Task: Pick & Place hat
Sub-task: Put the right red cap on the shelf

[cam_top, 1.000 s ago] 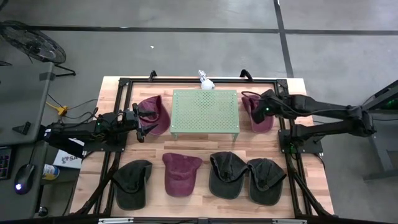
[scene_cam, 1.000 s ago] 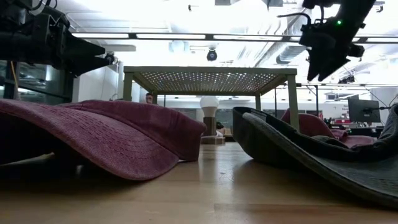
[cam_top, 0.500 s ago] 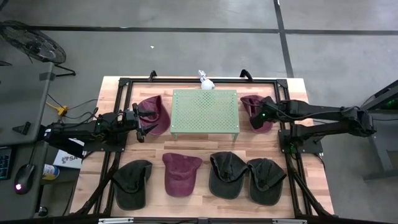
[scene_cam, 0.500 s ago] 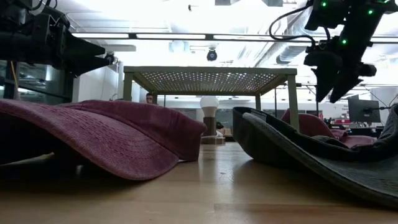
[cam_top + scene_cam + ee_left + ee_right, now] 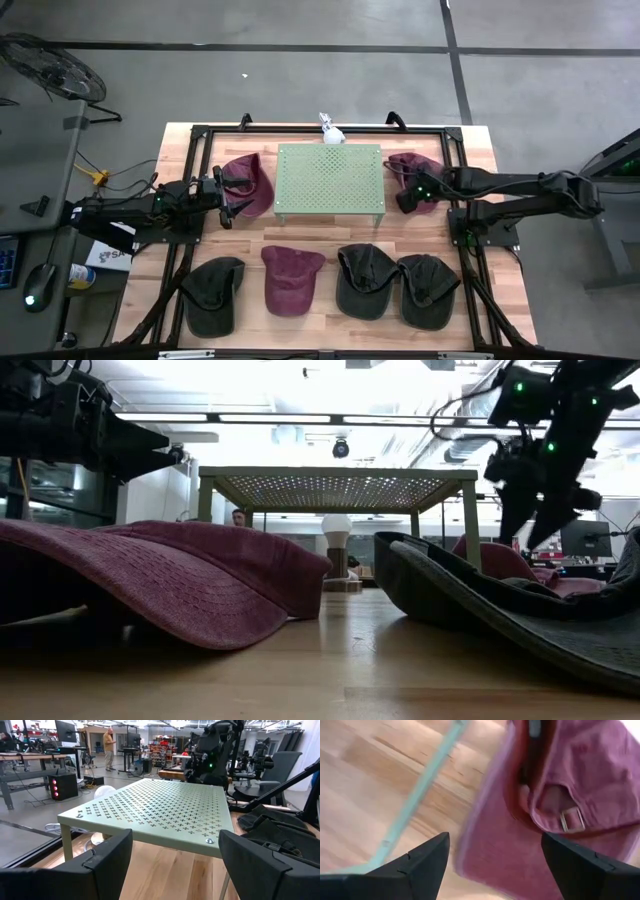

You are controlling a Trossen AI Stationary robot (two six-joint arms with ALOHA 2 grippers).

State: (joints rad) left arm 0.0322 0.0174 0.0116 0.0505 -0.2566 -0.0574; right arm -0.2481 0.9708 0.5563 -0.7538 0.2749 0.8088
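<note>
A maroon hat (image 5: 420, 172) lies on the table to the right of the green perforated stand (image 5: 330, 180). In the right wrist view its back strap and buckle (image 5: 572, 820) show. My right gripper (image 5: 406, 198) is open and hangs close over this hat's near left edge (image 5: 485, 835), pointing down; in the low view it (image 5: 535, 535) stands just above the hat (image 5: 495, 560). My left gripper (image 5: 232, 207) is open and waits at the near edge of a second maroon hat (image 5: 250, 183), left of the stand. It faces the stand (image 5: 155, 810).
Near the table's front edge lie a dark hat (image 5: 213, 293), a maroon hat (image 5: 291, 280) and two more dark hats (image 5: 363, 282) (image 5: 428, 290). A light bulb (image 5: 333, 135) stands behind the stand. A black frame (image 5: 470, 240) runs round the table. People stand far off in the room.
My right gripper has moved toward the table's near edge and slightly left, and has come down toward the maroon hat to the right of the stand, staying open. The hats have not moved.
</note>
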